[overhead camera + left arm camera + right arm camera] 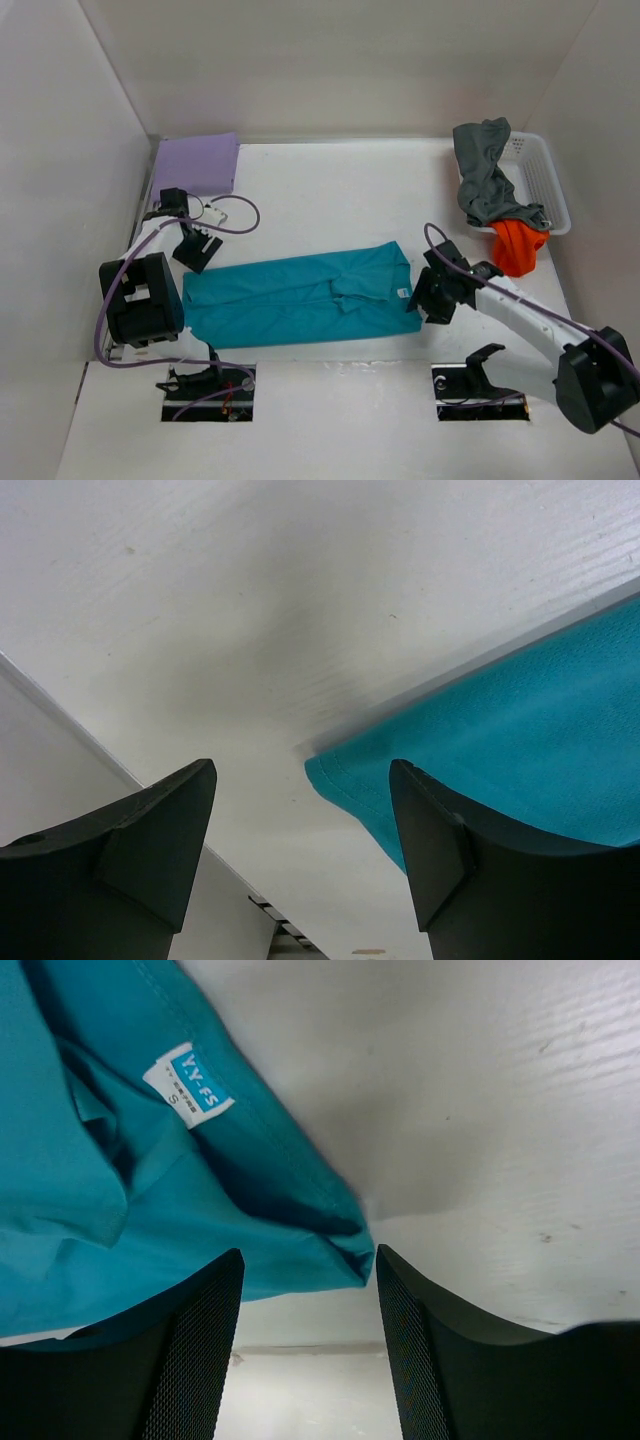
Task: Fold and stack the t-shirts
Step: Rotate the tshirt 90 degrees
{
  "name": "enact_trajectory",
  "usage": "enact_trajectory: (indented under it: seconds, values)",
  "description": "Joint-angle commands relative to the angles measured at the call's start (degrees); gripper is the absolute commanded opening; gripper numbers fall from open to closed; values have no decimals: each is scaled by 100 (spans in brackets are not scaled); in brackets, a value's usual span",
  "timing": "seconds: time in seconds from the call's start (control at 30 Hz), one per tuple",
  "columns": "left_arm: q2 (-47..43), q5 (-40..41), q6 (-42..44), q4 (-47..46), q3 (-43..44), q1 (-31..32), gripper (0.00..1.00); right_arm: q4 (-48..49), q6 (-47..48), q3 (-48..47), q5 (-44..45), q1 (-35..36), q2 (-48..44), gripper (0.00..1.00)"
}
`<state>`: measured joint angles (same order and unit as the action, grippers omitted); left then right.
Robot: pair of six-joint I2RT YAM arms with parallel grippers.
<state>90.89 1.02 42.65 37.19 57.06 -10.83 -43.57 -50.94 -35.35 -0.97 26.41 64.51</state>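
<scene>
The teal t-shirt [300, 297] lies folded lengthwise across the table's middle. My left gripper [197, 247] is open just above its far left corner [345, 780], holding nothing. My right gripper [432, 297] is open at the shirt's near right corner [340, 1250], beside the white size label [188, 1084], holding nothing. The lavender shirt [196, 162] lies folded at the back left. The dark grey shirt [485, 180] and the orange shirt [517, 246] hang over the basket's rim.
The white mesh basket [545, 180] stands at the back right by the wall. White walls close the table on the left, back and right. Purple cables loop around both arms.
</scene>
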Motion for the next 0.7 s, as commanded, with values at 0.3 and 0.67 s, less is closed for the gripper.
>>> enact_trajectory:
  seconds: [0.3, 0.67]
  values:
    - [60, -374, 279, 227, -28, -47, 68, 929, -1217, 732, -61, 527, -10, 59]
    - [-89, -357, 217, 245, -28, -152, 68, 1008, -954, 275, 150, 422, 483, 4]
